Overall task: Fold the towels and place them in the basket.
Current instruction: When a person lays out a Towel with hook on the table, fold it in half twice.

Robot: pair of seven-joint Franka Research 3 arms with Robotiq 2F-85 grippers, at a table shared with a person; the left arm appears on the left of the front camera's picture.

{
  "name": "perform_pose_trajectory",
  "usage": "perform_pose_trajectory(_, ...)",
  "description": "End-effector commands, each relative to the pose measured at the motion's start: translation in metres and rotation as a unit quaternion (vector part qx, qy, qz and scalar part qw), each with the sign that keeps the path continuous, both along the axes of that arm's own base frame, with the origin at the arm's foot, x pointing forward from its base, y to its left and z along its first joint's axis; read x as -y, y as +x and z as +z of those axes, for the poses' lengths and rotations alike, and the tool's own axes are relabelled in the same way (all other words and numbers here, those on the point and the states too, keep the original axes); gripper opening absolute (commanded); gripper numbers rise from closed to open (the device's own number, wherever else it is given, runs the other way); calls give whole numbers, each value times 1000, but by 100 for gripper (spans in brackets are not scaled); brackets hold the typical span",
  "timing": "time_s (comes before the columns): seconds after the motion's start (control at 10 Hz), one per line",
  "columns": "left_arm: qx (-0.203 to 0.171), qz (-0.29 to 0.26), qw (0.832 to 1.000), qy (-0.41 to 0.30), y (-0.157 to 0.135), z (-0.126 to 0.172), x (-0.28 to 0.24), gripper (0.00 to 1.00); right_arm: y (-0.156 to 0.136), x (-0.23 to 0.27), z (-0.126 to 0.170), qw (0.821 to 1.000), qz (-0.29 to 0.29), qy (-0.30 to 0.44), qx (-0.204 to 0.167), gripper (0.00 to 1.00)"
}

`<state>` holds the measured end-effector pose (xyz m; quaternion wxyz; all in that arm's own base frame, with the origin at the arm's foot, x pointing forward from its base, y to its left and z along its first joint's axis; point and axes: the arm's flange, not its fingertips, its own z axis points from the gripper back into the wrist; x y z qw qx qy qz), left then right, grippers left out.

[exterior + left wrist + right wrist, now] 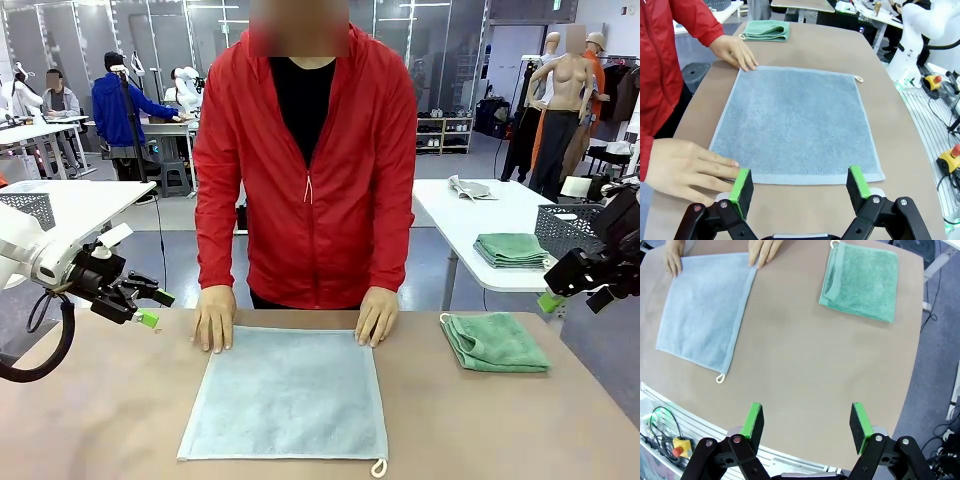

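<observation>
While the person's hands (pixel 214 318) pin the grey-blue towel (pixel 285 395) on the worktop (pixel 100 420), our left end effector (pixel 802 185) and right end effector (pixel 807 422) hang open, empty. The mint green towel (pixel 493 342) lies folded.

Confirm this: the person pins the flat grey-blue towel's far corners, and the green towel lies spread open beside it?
No: the green towel is folded, not spread open, as the right wrist view shows. The person's hands do pin the far corners of the flat grey-blue towel.

Grey-blue towel (pixel 285 395), mint green towel (pixel 495 342), tan table (pixel 100 420).
</observation>
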<state>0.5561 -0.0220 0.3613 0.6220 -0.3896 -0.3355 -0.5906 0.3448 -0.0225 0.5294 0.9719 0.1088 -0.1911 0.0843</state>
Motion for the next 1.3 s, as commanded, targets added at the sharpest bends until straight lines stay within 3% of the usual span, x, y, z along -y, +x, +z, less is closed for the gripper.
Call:
perform_pose_trajectory(0.0, 0, 0, 1000, 4, -1, 3, 1, 94, 2, -2, 2, 1000, -14, -2, 1, 86)
perform_pose_trajectory(0.4, 0, 0, 1000, 4, -1, 3, 1, 94, 0, 0, 0, 1000, 0, 0, 0, 86)
perform_pose_trajectory(0.5, 0, 0, 1000, 0, 0, 0, 0, 95, 3, -10, -2, 998, 46, -39, 5, 86)
perform_pose_trajectory(0.7, -2, 18, 997, 73, -24, 38, 52, 95, 16, -53, 9, 987, 129, -99, -7, 86)
perform_pose_trajectory(0.9, 27, 27, 986, 162, -56, 60, 113, 95, 23, -113, 22, 960, 234, -156, -14, 86)
perform_pose_trajectory(1.0, 45, 39, 975, 213, -74, 63, 140, 95, 25, -147, 22, 938, 296, -183, -16, 86)
perform_pose_trajectory(1.2, 80, 36, 951, 296, -109, 56, 191, 95, 28, -214, 3, 876, 432, -212, -26, 86)
